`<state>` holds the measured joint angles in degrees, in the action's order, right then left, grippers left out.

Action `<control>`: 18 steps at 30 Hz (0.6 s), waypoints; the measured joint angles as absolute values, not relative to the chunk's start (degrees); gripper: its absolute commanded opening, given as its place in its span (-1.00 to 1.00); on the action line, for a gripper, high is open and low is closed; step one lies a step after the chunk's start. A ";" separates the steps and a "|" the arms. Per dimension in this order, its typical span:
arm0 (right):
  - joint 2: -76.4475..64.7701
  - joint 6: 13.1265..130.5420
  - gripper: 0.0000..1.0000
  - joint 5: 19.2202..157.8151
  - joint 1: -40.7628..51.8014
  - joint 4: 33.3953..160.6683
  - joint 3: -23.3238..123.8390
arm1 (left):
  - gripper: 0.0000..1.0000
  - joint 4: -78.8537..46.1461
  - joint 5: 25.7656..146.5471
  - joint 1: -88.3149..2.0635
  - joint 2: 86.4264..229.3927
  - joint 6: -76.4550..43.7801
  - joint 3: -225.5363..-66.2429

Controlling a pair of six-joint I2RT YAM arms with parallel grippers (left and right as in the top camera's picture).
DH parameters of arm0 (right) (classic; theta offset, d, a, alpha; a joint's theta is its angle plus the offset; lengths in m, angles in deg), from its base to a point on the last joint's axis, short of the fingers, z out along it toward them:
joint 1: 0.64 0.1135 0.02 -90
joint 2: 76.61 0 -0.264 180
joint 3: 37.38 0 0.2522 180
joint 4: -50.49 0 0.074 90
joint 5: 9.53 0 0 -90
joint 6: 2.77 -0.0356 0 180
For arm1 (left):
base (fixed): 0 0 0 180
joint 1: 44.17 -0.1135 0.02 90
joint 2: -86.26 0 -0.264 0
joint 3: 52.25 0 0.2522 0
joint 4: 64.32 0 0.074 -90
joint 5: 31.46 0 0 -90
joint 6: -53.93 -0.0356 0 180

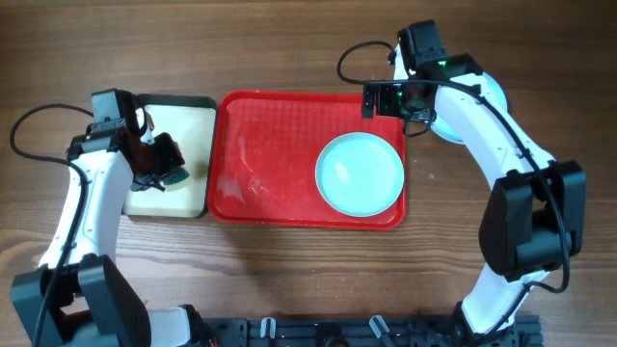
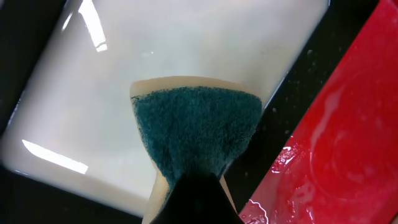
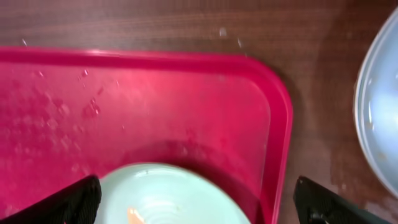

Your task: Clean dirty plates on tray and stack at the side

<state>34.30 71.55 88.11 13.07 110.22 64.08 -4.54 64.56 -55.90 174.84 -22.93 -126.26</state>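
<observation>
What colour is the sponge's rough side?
The sponge is dark teal, clearest in left wrist view.

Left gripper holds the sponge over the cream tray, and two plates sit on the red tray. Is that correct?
Not quite. The overhead view shows only one plate on the red tray. The left gripper does hold the sponge over the cream tray.

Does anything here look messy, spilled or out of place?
Only small messes. The red tray is wet, with a watery sheen across its bare left half, and the pale blue plate on it carries a small orange smear. Nothing looks tipped or broken.
</observation>
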 measured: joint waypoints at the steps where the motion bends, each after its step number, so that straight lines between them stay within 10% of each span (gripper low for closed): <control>1: 34.30 71.55 1.00 88.11 13.07 108.78 64.08 | -0.92 -4.54 64.17 -55.90 174.84 -22.95 -126.26; 18: 34.30 71.53 1.00 88.11 13.07 102.81 64.08 | -0.92 -5.68 62.18 -55.90 174.84 -22.86 -126.26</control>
